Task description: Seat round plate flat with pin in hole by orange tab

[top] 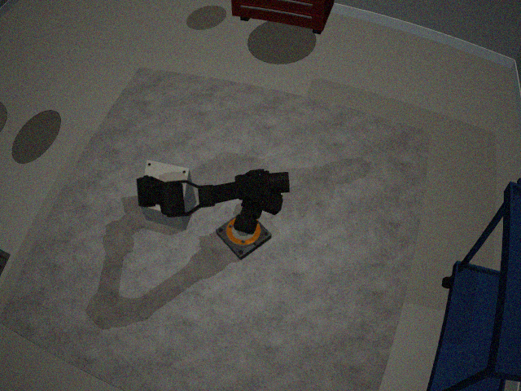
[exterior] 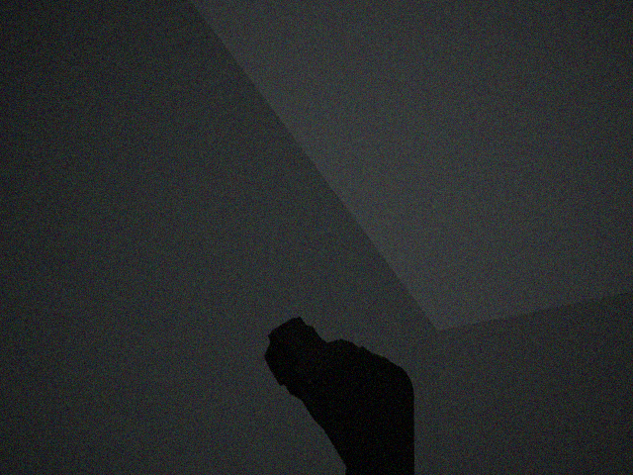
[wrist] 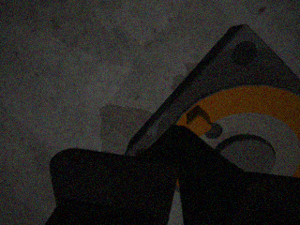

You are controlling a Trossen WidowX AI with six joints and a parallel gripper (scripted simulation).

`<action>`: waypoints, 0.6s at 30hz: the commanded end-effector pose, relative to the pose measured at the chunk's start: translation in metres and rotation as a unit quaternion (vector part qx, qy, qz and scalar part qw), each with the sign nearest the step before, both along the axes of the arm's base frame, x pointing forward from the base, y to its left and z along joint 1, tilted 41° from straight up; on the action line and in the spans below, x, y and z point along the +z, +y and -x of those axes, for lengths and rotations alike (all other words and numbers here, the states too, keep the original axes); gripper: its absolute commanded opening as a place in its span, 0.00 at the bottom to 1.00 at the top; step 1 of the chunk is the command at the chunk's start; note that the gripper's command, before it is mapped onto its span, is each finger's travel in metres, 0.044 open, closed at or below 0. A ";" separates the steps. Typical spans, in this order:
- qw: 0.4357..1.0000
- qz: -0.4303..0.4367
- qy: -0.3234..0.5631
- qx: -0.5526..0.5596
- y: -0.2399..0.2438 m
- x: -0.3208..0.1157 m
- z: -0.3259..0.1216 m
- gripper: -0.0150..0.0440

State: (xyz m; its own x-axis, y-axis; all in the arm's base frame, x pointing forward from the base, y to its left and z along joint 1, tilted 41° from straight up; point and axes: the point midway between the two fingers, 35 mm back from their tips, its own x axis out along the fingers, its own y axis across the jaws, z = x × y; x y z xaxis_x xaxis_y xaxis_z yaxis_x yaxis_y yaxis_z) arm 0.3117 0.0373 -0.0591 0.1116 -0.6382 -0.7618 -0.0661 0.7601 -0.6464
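The dark square base (top: 256,243) (wrist: 213,72) carries an orange ring (top: 229,237) (wrist: 234,97) around a pale round area (wrist: 285,132), with a large round centre. A small dark round spot (wrist: 214,130) lies beside that centre, and a dark angular mark (wrist: 199,113) crosses the orange beside it. I cannot tell which of these is the pin or the hole, nor whether the plate lies flat. My gripper (top: 246,230) (wrist: 177,131) is shut, with nothing seen between its fingers. Its tips are over the ring's near-left side and hide part of it; contact is unclear. The exterior view shows only the dark arm.
The arm's pale mount (top: 167,169) stands to the left of the base in the top view. A red cabinet (top: 282,11) is at the top and a blue cart (top: 475,303) is at the right edge. The arm's shadow falls to the lower left.
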 end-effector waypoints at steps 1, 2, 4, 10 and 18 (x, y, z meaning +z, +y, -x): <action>1.000 0.001 -0.005 0.000 -0.002 0.004 -0.009 0.25; 1.000 0.001 -0.005 0.000 -0.002 0.005 -0.010 0.25; 1.000 0.001 -0.005 0.000 -0.003 0.005 -0.011 0.25; 1.000 0.001 -0.006 0.000 -0.005 0.009 -0.016 0.25; 1.000 0.001 -0.006 0.000 -0.008 0.013 -0.022 0.25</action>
